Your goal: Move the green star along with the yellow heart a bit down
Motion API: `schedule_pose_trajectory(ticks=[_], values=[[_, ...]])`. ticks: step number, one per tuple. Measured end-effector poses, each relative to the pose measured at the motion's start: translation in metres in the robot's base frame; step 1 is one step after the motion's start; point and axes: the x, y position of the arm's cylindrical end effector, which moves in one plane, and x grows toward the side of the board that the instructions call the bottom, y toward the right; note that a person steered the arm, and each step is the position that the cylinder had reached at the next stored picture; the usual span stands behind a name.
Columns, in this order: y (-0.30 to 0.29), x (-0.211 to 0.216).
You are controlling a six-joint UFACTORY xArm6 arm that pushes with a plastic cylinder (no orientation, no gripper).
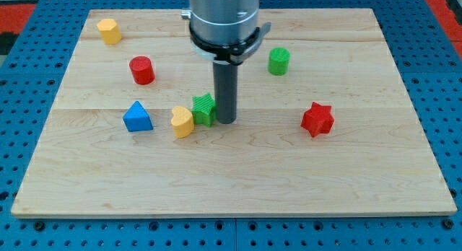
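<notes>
Camera view: your tip (226,121) sits touching the green star's (204,109) right side, the yellow heart (182,122) pressed against its left, mid-table (375,179); no pincer exists. You'll likely need to get above both.

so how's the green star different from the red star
The green star sits near the board's middle, touching the yellow heart on its left, with my tip right against its right side. The red star stands alone toward the view's right, touching nothing. They differ in colour: one green, one red. Both share the same star shape and look about equal in size.
</notes>
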Motion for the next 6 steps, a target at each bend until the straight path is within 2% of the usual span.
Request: schedule_pose_trajectory(ticks=[2, 3, 4, 6], values=[[-0.005, 0.0], [0.027, -0.023], [0.019, -0.053], [-0.018, -0.014]])
